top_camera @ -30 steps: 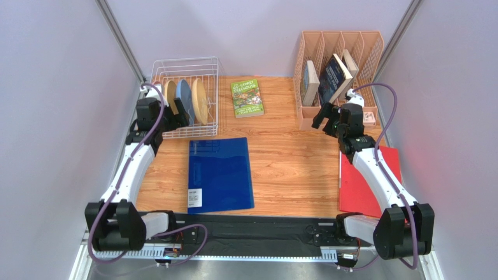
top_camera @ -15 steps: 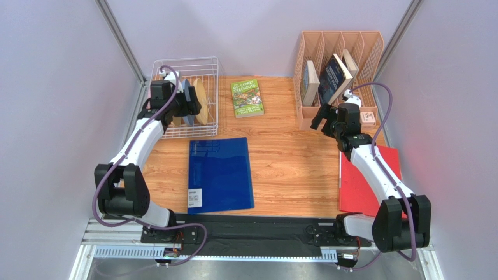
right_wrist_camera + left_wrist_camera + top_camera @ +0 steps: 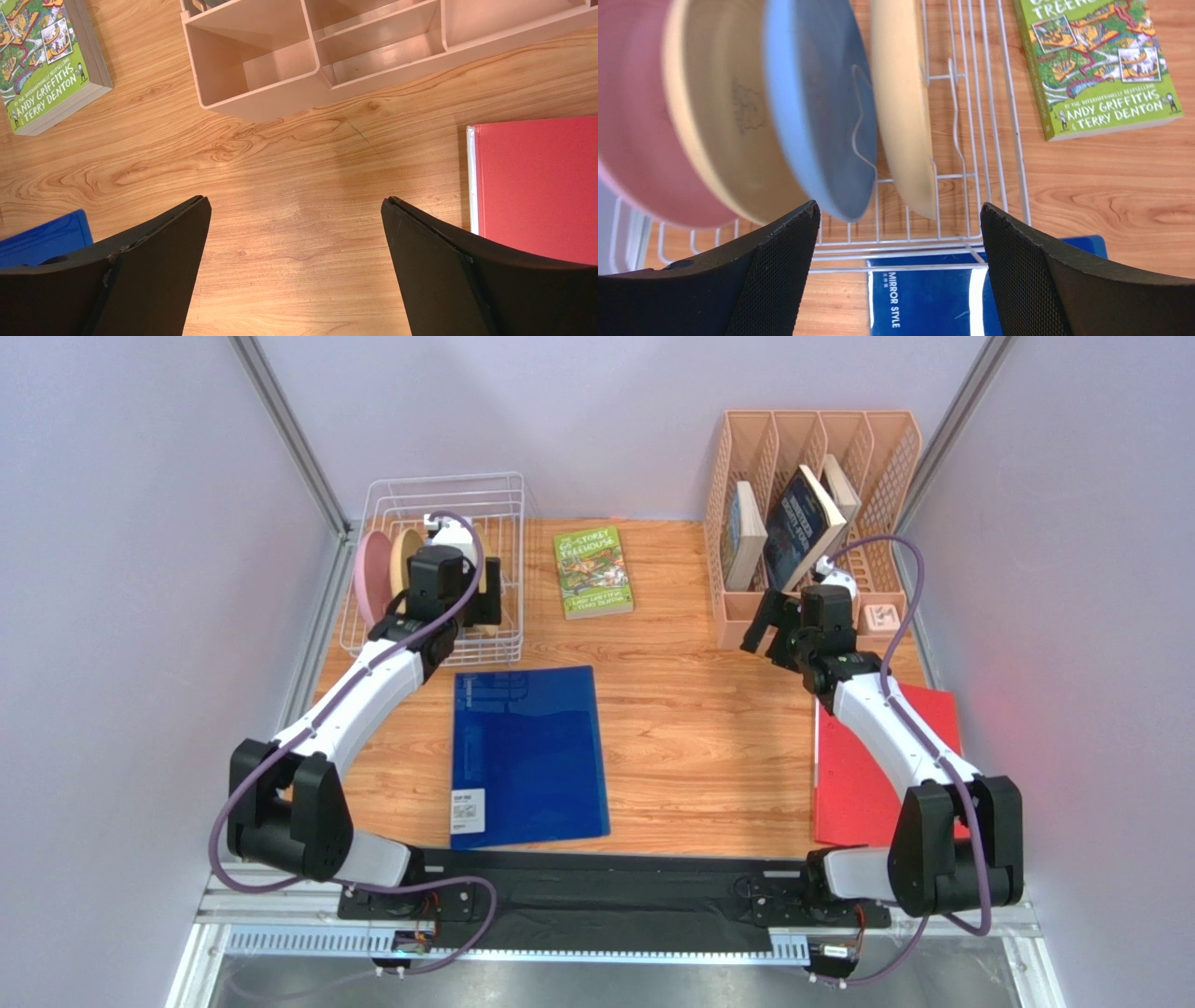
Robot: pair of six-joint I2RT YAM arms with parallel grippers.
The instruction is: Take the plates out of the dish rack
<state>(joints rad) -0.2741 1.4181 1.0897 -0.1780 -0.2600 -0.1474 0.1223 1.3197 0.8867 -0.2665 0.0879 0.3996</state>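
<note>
The white wire dish rack point(image 3: 449, 479) stands at the back left. In it stand on edge a pink plate point(image 3: 373, 574) and a tan plate point(image 3: 404, 557); my left arm hides the others from above. The left wrist view shows all of them: pink plate point(image 3: 633, 140), tan plate point(image 3: 717, 119), light blue plate point(image 3: 815, 105) and a second tan plate point(image 3: 903, 105) between the rack's wires point(image 3: 976, 105). My left gripper point(image 3: 474, 602) point(image 3: 898, 206) is open and empty above the rack's front edge, touching no plate. My right gripper point(image 3: 769, 626) point(image 3: 295, 199) is open and empty over bare wood.
A green paperback point(image 3: 592, 571) point(image 3: 1102, 63) lies right of the rack. A blue folder point(image 3: 529, 753) point(image 3: 927, 301) lies in front of it. A peach file organiser point(image 3: 811, 518) point(image 3: 281, 77) with books stands at the back right. A red folder point(image 3: 884, 770) point(image 3: 540, 182) lies near the right edge.
My left arm has swung right from the rack's left side to over the rack, uncovering the pink plate. The right gripper has moved slightly down.
</note>
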